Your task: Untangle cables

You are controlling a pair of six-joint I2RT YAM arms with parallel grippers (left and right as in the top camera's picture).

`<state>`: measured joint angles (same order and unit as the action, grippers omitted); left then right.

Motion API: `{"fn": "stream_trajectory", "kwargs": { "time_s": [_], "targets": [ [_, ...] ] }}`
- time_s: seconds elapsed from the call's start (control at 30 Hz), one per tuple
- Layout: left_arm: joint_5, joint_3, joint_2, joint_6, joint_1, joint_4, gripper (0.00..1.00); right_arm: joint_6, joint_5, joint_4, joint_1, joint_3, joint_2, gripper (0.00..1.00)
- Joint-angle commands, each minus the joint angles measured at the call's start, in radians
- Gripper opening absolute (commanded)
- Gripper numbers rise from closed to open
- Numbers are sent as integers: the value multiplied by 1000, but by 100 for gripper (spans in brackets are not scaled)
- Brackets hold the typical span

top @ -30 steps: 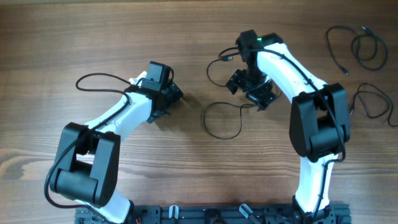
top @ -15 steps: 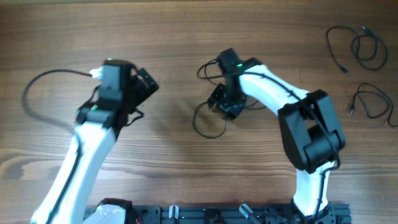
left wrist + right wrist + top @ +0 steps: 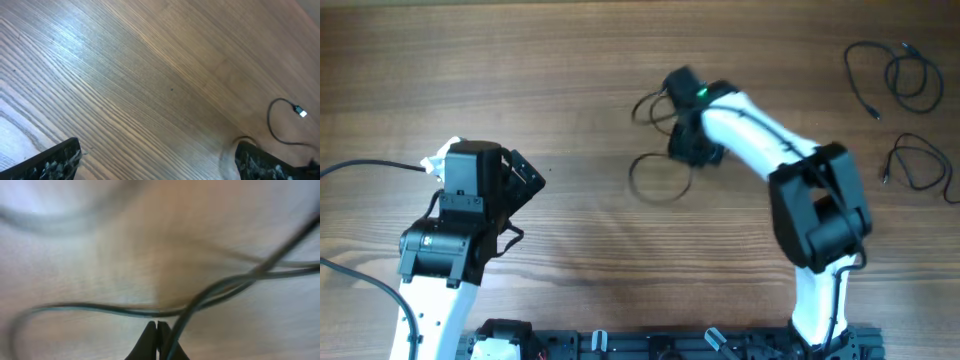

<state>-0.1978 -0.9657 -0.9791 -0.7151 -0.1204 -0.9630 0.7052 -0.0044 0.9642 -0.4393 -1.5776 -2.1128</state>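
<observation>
— Two arms over a wooden tabletop (image 3: 570,60). Where are the cables?

— One tangled bunch (image 3: 658,178) lies near the middle. It is a thin black loop flat on the wood, with a second loop just above it, by the right arm's wrist. Two more curls lie well apart from it, near the far right edge: an upper curl (image 3: 892,72) and a lower curl (image 3: 920,165), which do not touch each other.

— And the right fingers (image 3: 150,339)?

— Pressed together with the tips meeting, down at the bunch. In the blurred wrist view, several thin cords cross just past the tips, and one runs along the right-hand finger. Whether it is pinched I cannot tell.

— The left fingers (image 3: 57,159)?

— Spread wide over bare wood, off to the left and well away from the bunch. Their wrist view shows mostly wood grain. At its right edge is a thin cord (image 3: 269,120) ending in a small pale plug (image 3: 301,112).
</observation>
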Motion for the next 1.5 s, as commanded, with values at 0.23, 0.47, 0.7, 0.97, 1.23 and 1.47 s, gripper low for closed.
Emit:
{"fn": "stream_trajectory", "kwargs": {
  "time_s": [0.23, 0.47, 0.7, 0.97, 1.23, 1.47],
  "targets": [
    [-21, 0, -48, 12, 5, 0, 100, -683, 68, -346, 299, -304, 34, 5],
    [-21, 0, -48, 12, 5, 1, 100, -871, 179, -557, 415, -292, -43, 5],
    [-21, 0, -48, 12, 5, 1, 100, -860, -106, -546, 467, -292, -146, 24],
    [-21, 0, -48, 12, 5, 1, 100, -745, -15, -522, 460, -294, -88, 100],
    [-21, 0, -48, 12, 5, 1, 100, -668, -15, -316, 460, -294, 357, 100],
    [-21, 0, -48, 12, 5, 0, 100, -618, -16, -14, 460, -294, 688, 100]
  ]
}}
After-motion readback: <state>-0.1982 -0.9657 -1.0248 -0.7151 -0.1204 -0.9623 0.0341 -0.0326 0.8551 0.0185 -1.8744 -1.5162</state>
